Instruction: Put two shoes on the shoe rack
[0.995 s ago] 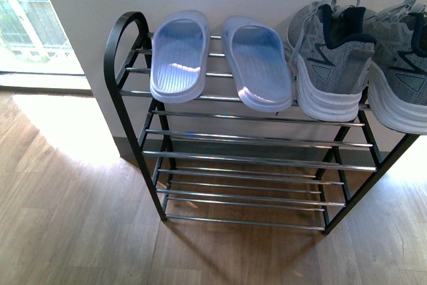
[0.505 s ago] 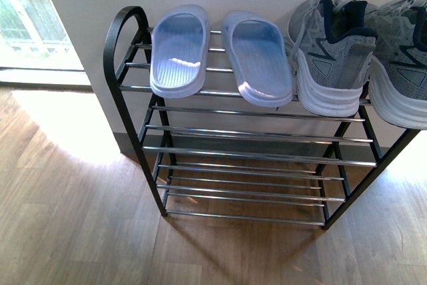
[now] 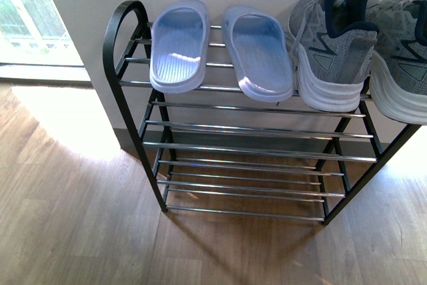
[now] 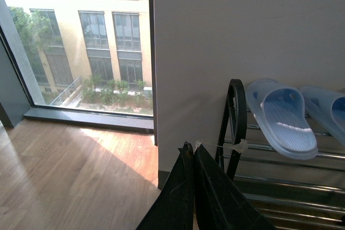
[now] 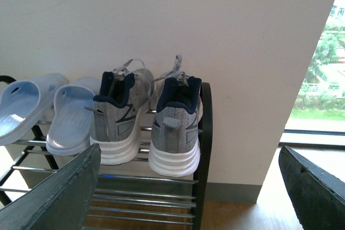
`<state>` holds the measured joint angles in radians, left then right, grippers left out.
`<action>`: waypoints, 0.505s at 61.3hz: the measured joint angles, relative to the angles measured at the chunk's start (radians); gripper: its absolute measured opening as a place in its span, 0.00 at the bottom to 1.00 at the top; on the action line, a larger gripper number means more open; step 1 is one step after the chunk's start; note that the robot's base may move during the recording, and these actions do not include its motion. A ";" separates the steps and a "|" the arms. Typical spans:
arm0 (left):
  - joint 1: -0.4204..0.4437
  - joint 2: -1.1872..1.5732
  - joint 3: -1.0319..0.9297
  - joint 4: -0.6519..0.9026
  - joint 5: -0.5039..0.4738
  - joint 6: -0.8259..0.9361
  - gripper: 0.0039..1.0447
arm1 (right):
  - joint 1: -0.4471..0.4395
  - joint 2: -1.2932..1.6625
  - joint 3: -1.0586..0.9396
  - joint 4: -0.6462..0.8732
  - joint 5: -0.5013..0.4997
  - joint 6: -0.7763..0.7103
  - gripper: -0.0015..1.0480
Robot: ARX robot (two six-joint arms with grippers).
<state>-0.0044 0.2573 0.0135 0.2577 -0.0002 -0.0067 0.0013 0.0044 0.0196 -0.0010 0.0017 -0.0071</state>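
The shoe rack stands against a white wall. On its top shelf lie two pale blue slides at the left and two grey sneakers at the right, heels toward me. Neither arm shows in the front view. In the left wrist view my left gripper is shut and empty, off the rack's left end, apart from the slides. In the right wrist view my right gripper is open and empty, back from the sneakers, with its fingers wide apart.
The rack's lower shelves of silver rods hold nothing. Wood floor lies in front of the rack. A floor-length window is to the left of the wall, and another window is to the right.
In the front view the rack and shoes have slid slightly upward in the picture. The shoes keep their places on the top shelf.
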 joint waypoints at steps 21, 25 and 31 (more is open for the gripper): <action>0.000 -0.180 0.000 -0.214 0.000 0.000 0.01 | 0.000 0.000 0.000 0.000 0.000 0.000 0.91; 0.000 -0.233 0.000 -0.250 0.000 0.000 0.01 | 0.000 0.000 0.000 0.000 0.000 0.000 0.91; 0.001 -0.239 0.000 -0.258 -0.001 0.000 0.01 | 0.000 0.000 0.000 0.000 -0.001 0.000 0.91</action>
<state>-0.0032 0.0181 0.0139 -0.0006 -0.0010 -0.0067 0.0013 0.0044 0.0196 -0.0010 0.0006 -0.0071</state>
